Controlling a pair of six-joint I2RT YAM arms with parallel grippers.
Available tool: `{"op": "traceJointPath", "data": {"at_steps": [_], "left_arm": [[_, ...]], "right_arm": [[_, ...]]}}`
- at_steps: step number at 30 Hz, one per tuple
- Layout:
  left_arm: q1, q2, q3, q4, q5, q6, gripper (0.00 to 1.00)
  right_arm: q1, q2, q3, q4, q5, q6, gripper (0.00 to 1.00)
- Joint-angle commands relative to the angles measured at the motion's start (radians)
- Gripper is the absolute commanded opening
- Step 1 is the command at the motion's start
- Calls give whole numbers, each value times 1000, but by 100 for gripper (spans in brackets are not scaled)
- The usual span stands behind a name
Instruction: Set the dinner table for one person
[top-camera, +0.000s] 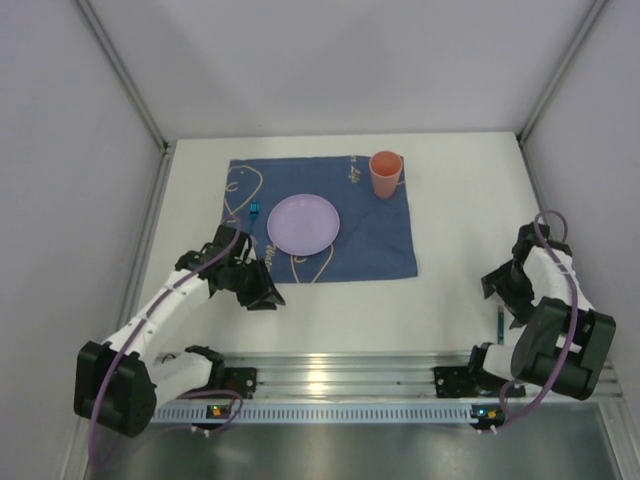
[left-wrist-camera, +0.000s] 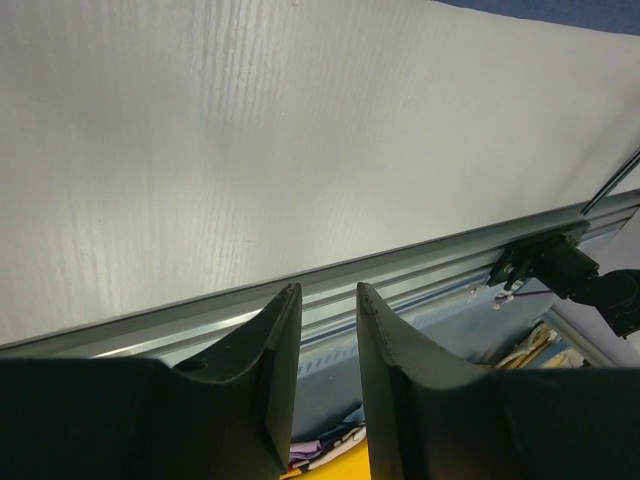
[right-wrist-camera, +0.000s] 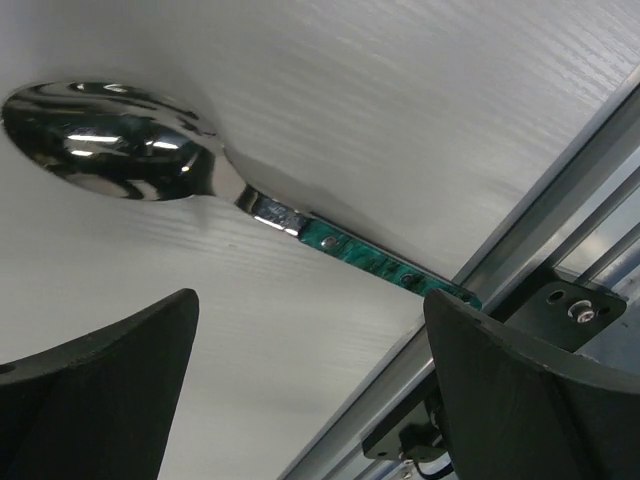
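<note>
The dinner table (top-camera: 460, 200), a large plain white matte rectangular top, fills the floor of the top view, with a ribbed aluminium rail (top-camera: 340, 370) along its 6 o'clock edge. Toward 12 o'clock of centre lies a dark blue cloth mat with pale line drawings (top-camera: 380, 245). A round lilac plastic plate (top-camera: 303, 222) rests on the mat a little left of its middle. An upright salmon-pink plastic cup (top-camera: 386, 173) stands at 2 o'clock from the plate, near the mat's far right corner. At 9 o'clock from the plate, just beside its rim, a small teal item (top-camera: 254, 209) lies on the cloth, too small to identify. The left gripper (top-camera: 262, 290) sits low over bare table at 7 o'clock from the plate, just off the mat's near edge. In its wrist view the left gripper (left-wrist-camera: 328, 292) has its two black fingers (left-wrist-camera: 280, 380) drawn almost together, with only a thin slit between them and nothing in it. Beyond them are white tabletop, the rail (left-wrist-camera: 400, 275) and a sliver of the mat (left-wrist-camera: 580, 8). The right gripper (top-camera: 497, 285) hangs at 4 o'clock on the table, well apart from the mat. A metal spoon with a polished bowl and a green marbled handle (top-camera: 499, 328) lies flat beneath it. In the right wrist view the right gripper (right-wrist-camera: 310, 295) is spread wide and holds nothing. The spoon (right-wrist-camera: 250, 200) lies beyond the fingertips, its bowl at 10 o'clock and its handle running to 4 o'clock, ending by the rail (right-wrist-camera: 560, 190).
</note>
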Motion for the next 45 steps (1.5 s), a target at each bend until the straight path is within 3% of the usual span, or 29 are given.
{"op": "traceJointPath", "data": {"at_steps": [1,11,14,15,16,19,21,25,31,37,45], "left_arm": [[-4,-32,16,-53,-44,-4,34],[-4,-15,32,-95,-59,11,34],[-4,8,39,-96,-67,17,34],[-4,14,41,-96,-67,17,34],[-4,25,44,-96,-67,17,34],[-4,39,56,-98,-69,19,33],[-4,39,61,-101,-78,14,34],[-4,34,39,-100,-87,1,33],[-4,5,3,-80,-102,-36,33],[-5,-44,35,-90,-111,-79,33],[-5,-131,-4,-75,-124,-121,33]], "right_arm": [[-62,4,-35,80,43,23,95],[-97,82,-104,214,32,34,87],[-97,113,-138,261,11,30,63],[-96,124,-146,289,-11,25,45],[-95,136,-150,304,-20,20,34],[-95,158,-158,347,-37,-4,20],[-95,174,-155,367,-45,-24,2],[-83,223,-130,421,-103,-44,0],[108,279,60,401,-106,-23,0],[355,265,369,260,41,-44,0],[602,156,502,122,201,-78,0]]}}
